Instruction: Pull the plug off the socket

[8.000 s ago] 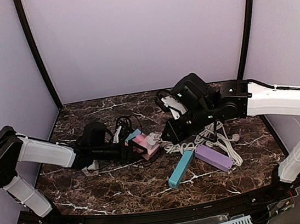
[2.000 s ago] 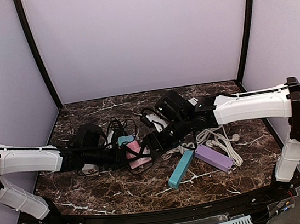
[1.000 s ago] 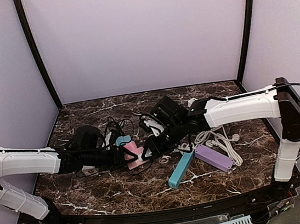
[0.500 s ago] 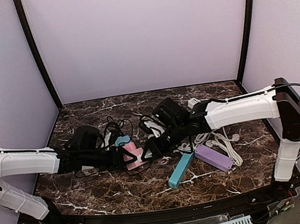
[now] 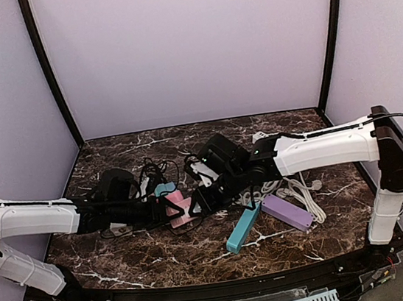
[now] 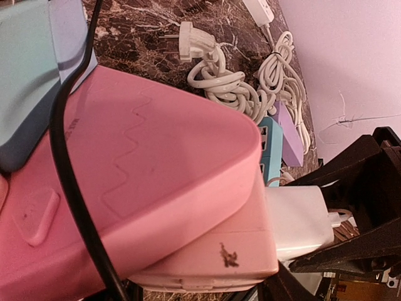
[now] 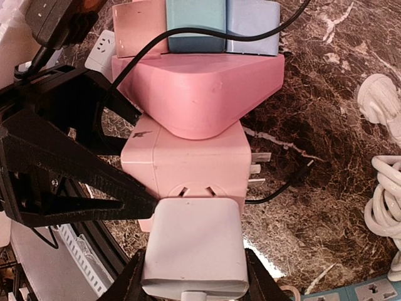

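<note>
Right pincer [image 7: 193, 271] edged left | grips plug [image 7: 193, 248] | plug edge flush against socket [image 7: 188, 164]

Top view, frame centre: socket cube [image 5: 177, 207], plug [image 7: 193, 248] seated in its right face, left gripper [image 5: 166, 211] on its left, right gripper [image 5: 197, 201] around the plug, coiled cable [image 5: 289, 183] right of centre, slanted power strip [image 5: 243, 227] just beside second power strip [image 5: 287, 211] below it.

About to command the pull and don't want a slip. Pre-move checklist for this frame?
1. Right gripper shut on white plug: ok, clamped on both sides.
2. Left gripper bracing pink socket: ok, pressed against its side.
3. Plug seated flush in socket: ok, nothing pulled yet.
4. Black cable off the plug: ok, it crosses the socket only.
5. Retreat path past white coiled cord: cannot tell.
</note>
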Robot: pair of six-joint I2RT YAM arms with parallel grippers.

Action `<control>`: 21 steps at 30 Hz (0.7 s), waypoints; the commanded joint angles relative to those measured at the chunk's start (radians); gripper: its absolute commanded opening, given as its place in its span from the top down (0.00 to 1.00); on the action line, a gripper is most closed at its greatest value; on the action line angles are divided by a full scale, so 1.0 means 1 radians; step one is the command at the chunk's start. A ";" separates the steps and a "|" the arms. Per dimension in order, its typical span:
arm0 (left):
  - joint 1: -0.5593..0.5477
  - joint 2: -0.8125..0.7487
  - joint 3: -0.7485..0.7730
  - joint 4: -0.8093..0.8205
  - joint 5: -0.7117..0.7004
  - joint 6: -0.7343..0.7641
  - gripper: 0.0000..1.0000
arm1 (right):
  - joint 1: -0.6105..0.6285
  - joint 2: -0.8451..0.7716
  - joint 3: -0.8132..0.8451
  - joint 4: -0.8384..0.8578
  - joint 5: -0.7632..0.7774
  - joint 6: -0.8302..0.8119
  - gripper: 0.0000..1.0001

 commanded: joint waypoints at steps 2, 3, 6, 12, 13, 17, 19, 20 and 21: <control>0.005 -0.031 -0.018 0.023 -0.036 -0.007 0.73 | 0.011 -0.012 0.035 -0.021 0.088 0.019 1.00; 0.005 -0.029 -0.019 0.031 -0.033 -0.006 0.73 | 0.008 -0.012 0.037 -0.022 0.084 0.014 1.00; 0.004 -0.022 -0.016 0.051 -0.001 0.013 0.73 | 0.006 -0.018 0.037 -0.017 0.052 -0.005 1.00; 0.005 -0.013 0.016 0.023 0.053 0.108 0.74 | -0.020 -0.059 -0.024 0.078 -0.102 -0.067 1.00; 0.005 -0.013 0.022 0.011 0.061 0.126 0.74 | -0.025 -0.066 -0.035 0.102 -0.127 -0.080 1.00; 0.005 -0.008 0.038 -0.007 0.086 0.156 0.74 | -0.026 -0.093 -0.093 0.171 -0.173 -0.119 1.00; 0.004 -0.009 0.040 -0.005 0.094 0.161 0.74 | -0.029 -0.097 -0.108 0.191 -0.183 -0.120 1.00; 0.004 -0.009 0.040 -0.003 0.095 0.162 0.75 | -0.030 -0.098 -0.109 0.192 -0.180 -0.116 1.00; 0.005 -0.009 0.039 -0.003 0.098 0.162 0.75 | -0.030 -0.098 -0.108 0.190 -0.171 -0.108 1.00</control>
